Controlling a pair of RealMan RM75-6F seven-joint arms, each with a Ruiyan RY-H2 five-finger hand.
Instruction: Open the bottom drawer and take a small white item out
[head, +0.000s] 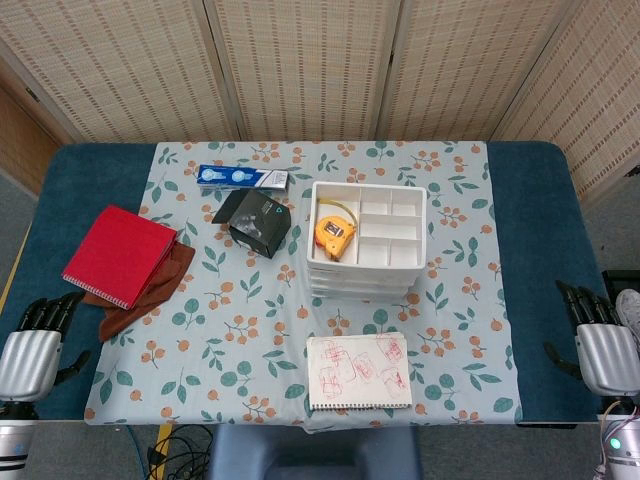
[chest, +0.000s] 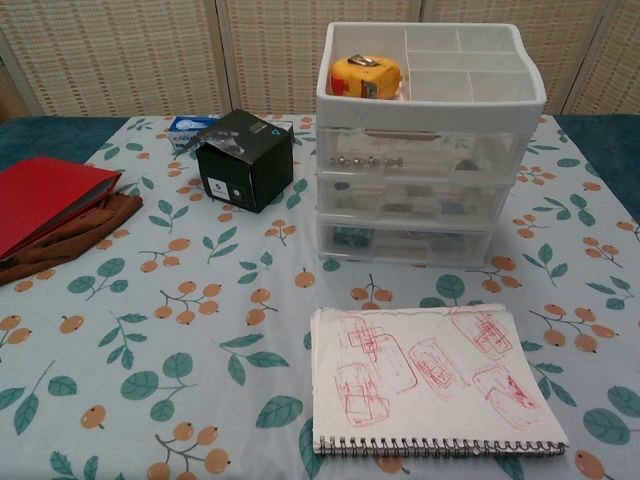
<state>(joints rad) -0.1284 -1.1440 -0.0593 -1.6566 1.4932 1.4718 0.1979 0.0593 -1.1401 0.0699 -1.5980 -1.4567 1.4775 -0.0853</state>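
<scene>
At the middle of the table (head: 530, 200), the clear drawer unit (chest: 425, 170) stands with its bottom drawer (chest: 405, 241) closed; no small white item can be made out inside. The left hand (head: 35, 345) and right hand (head: 600, 345) rest at the near corners, well apart from it, fingers apart, holding nothing.

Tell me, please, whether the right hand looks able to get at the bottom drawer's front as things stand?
Probably yes: the right hand rests at the table's edge, and only the flat notebook lies before the bottom drawer.
</scene>
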